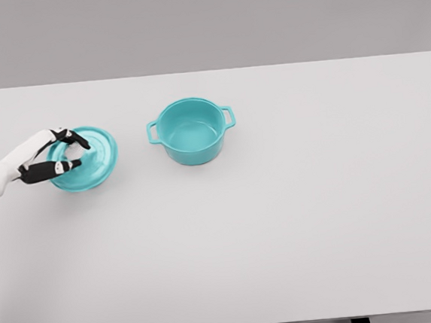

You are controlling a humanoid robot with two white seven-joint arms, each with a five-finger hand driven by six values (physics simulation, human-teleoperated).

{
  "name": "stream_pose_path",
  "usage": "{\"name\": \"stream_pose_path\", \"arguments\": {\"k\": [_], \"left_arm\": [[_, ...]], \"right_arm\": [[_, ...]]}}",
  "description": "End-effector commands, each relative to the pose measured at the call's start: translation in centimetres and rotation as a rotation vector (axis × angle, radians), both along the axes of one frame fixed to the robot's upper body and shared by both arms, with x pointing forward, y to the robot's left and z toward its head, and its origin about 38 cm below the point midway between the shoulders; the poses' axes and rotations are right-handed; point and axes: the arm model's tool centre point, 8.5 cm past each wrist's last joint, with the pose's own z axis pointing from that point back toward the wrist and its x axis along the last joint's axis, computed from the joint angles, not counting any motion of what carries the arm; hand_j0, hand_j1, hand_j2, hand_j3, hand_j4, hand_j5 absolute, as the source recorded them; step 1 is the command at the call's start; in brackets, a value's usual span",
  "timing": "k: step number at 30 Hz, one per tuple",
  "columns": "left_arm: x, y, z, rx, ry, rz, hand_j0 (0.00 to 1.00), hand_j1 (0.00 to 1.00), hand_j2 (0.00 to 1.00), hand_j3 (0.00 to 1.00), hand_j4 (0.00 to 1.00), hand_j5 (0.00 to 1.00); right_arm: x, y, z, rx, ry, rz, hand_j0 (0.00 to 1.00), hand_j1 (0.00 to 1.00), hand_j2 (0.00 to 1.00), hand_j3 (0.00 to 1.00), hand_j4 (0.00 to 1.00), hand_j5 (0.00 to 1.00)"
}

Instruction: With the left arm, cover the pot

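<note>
Bench (283,239) surface fills most of my view, a plain white matte slab, bare along the near edge. Further in, at the left, I see the left robot hand (58,154) reaching in from the lower left on its white arm, dark segments showing on the fingers (44,170). Those fingers are curled over the middle of the teal lid (87,159), apparently pinching its knob, though the knob itself is hidden under them, so I cannot confirm how firm the hold is. The lid looks tilted, its far rim a little raised, its near rim at or close to the bench. The right arm is out of my view.

Well apart to the right and slightly farther back stands the teal pot (191,131), upright, open and empty, with two small loop handles at its sides. Pot and lid share a smooth, glossy enamel-like finish; the lid is a shallow round dome, the pot a low cylinder with a rounded base.

My worry is the grip: a smooth knob held only by fingertips could slip as the lid travels, dropping it onto the bench. A tilted lid could also catch the pot's rim or a handle, shove the light pot sideways, or settle crooked instead of seating flat.
</note>
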Motion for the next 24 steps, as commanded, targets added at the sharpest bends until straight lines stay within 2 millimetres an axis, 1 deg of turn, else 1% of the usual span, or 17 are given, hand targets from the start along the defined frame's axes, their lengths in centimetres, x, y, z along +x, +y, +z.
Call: {"name": "stream_pose_path", "arguments": {"k": [1, 5, 6, 10, 17, 22, 24], "left_arm": [[0.1, -0.6, -0.1, -0.001, 0.005, -0.015, 0.49, 0.49, 0.49, 0.49, 0.49, 0.49], [0.2, -1.0, 0.5, -0.004, -0.007, -0.027, 0.49, 0.49, 0.49, 0.49, 0.49, 0.49], [0.4, -1.2, 1.0, -0.008, -0.019, -0.034, 0.49, 0.49, 0.49, 0.49, 0.49, 0.49], [0.7, -1.7, 1.7, -0.01, -0.035, -0.049, 0.49, 0.49, 0.49, 0.49, 0.49, 0.49], [1.2, -3.0, 2.3, -0.018, -0.054, -0.079, 0.49, 0.49, 0.49, 0.49, 0.49, 0.49], [1.4, -3.5, 2.7, -0.023, -0.066, -0.09, 0.49, 0.49, 0.49, 0.49, 0.49, 0.49], [1.4, -4.2, 2.4, -0.034, -0.061, -0.102, 0.49, 0.49, 0.49, 0.49, 0.49, 0.49]], "right_arm": [[0.0, 0.0, 0.0, 0.0, 0.0, 0.001, 1.0, 1.0, 1.0, 1.0, 1.0, 1.0], [0.0, 0.0, 0.0, 0.0, 0.0, 0.001, 1.0, 1.0, 1.0, 1.0, 1.0, 1.0], [0.0, 0.0, 0.0, 0.0, 0.0, 0.001, 1.0, 1.0, 1.0, 1.0, 1.0, 1.0], [0.0, 0.0, 0.0, 0.0, 0.0, 0.001, 1.0, 1.0, 1.0, 1.0, 1.0, 1.0], [0.0, 0.0, 0.0, 0.0, 0.0, 0.001, 1.0, 1.0, 1.0, 1.0, 1.0, 1.0], [0.0, 0.0, 0.0, 0.0, 0.0, 0.001, 1.0, 1.0, 1.0, 1.0, 1.0, 1.0], [0.0, 0.0, 0.0, 0.0, 0.0, 0.001, 1.0, 1.0, 1.0, 1.0, 1.0, 1.0]]}}
